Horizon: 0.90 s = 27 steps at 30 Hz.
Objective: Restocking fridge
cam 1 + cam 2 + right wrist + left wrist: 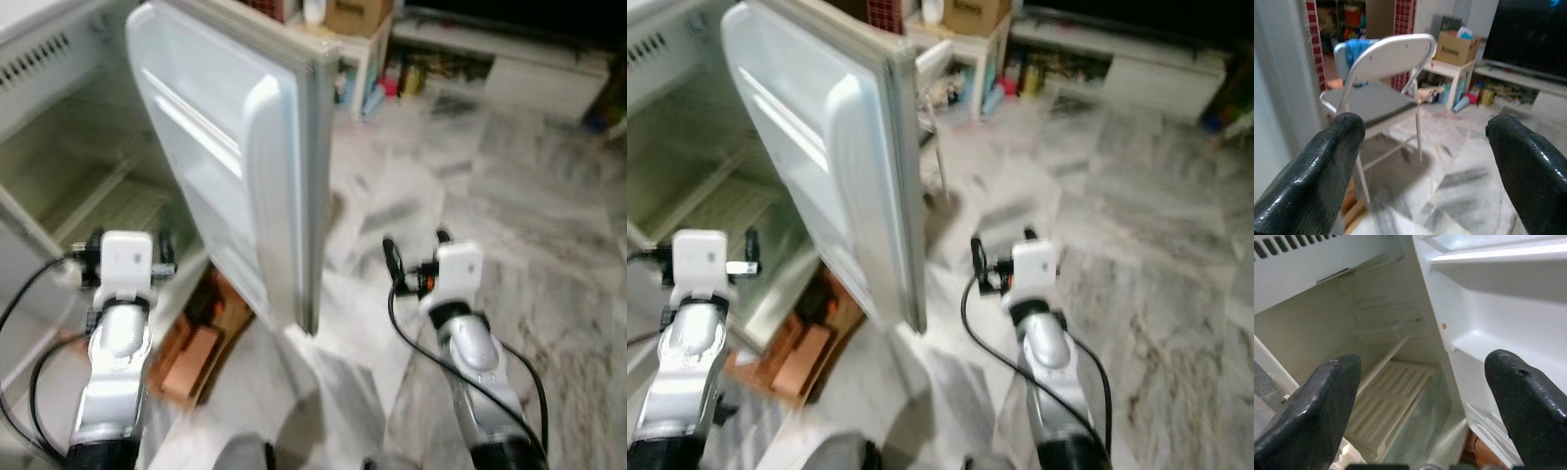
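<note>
Nearest the camera, two silver arms reach forward over a grey marbled floor [509, 196]. At the left, the left claw [125, 257] is held at the mouth of the open fridge [59, 166], its fingers [1317, 416] spread wide with nothing between them. At the right, the right claw [416, 257] hangs over bare floor, well apart from the fridge, its fingers [1322, 181] also spread wide and holding nothing. Between the two arms stands the fridge door [230, 147], swung open toward the robot, its white inner face with moulded shelves showing. Low beside the door's foot, a brown wooden stand sits on the floor. Inside the fridge, the left wrist view shows pale walls, a slatted white shelf [1391, 401] and a vent grille along the upper panel; no food can be made out on it. Past the door, the right wrist view shows a white folding chair [1381, 88] with a grey seat. Farther back a small white stand carries a cardboard box [1457, 46], bottles [1476, 95] sit on the floor beside it, and a low white cabinet [539, 73] runs along the far wall under a dark screen [1533, 36].
</note>
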Available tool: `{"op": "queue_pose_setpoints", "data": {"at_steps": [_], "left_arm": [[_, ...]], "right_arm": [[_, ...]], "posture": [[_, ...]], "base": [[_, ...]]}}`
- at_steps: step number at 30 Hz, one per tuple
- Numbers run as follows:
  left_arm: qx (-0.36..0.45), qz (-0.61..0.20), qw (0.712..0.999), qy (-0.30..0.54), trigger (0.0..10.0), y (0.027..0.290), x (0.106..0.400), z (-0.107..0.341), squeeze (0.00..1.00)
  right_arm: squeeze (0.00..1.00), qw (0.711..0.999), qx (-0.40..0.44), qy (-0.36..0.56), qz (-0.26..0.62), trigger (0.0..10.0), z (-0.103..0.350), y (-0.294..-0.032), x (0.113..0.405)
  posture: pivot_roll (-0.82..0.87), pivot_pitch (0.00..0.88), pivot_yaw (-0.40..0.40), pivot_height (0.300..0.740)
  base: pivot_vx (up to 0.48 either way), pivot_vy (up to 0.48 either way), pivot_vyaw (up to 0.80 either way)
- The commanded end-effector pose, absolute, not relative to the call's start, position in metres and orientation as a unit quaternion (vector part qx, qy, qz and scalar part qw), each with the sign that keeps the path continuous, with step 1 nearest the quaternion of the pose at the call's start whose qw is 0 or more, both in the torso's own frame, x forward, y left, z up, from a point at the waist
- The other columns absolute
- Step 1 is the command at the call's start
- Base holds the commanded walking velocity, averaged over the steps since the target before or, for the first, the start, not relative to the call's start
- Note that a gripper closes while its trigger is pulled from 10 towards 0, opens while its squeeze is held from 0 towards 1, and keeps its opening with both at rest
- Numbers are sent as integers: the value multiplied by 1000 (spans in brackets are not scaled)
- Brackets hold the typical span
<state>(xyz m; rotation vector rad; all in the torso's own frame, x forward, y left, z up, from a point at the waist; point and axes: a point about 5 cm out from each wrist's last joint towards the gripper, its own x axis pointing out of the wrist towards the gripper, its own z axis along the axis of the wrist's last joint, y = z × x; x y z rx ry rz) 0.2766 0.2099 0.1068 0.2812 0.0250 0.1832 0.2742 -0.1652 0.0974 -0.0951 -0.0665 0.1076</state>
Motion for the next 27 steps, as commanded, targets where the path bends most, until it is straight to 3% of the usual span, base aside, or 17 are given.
{"op": "queue_pose_setpoints", "data": {"at_steps": [1, 8, 14, 17, 18, 21, 24, 27], "left_arm": [[131, 68, 989, 25, 10000, 203, 279, 101, 0], [114, -11, 993, 31, 10000, 182, 304, 104, 0], [111, -83, 988, 74, 10000, 145, 331, 98, 0], [146, -199, 968, 53, 10000, 95, 339, 105, 0], [153, -258, 954, 21, 10000, 63, 340, 116, 0], [129, -294, 947, 0, 10000, 40, 339, 125, 0], [125, -305, 944, -4, 10000, 36, 340, 124, 0], [123, -260, 958, 5, 10000, 62, 345, 117, 0]], "right_arm": [[0, 997, -56, -28, 37, 10000, 95, -173, 273], [0, 997, -59, -27, 36, 10000, 97, -172, 276], [0, 998, -56, -23, 35, 10000, 95, -170, 275], [0, 998, -54, -21, 39, 10000, 93, -167, 274], [0, 998, -53, -21, 38, 10000, 93, -166, 274], [0, 998, -53, -20, 33, 10000, 92, -169, 273], [0, 998, -52, -17, 24, 10000, 91, -172, 271], [0, 999, -48, -13, 19, 10000, 89, -172, 268]], "posture": [[-22, 65, 8, 740], [-24, 77, 13, 740], [-17, 77, 10, 740], [-26, 74, 8, 740], [-33, 71, 12, 740], [-42, 71, 20, 740], [-46, 73, 25, 740], [-43, 79, 30, 740]], "base": [[0, 0, 0], [0, 0, 0], [0, 0, 0], [0, 0, 0], [0, 0, 0], [0, 0, 0], [0, 0, 0], [0, 0, 0]]}}
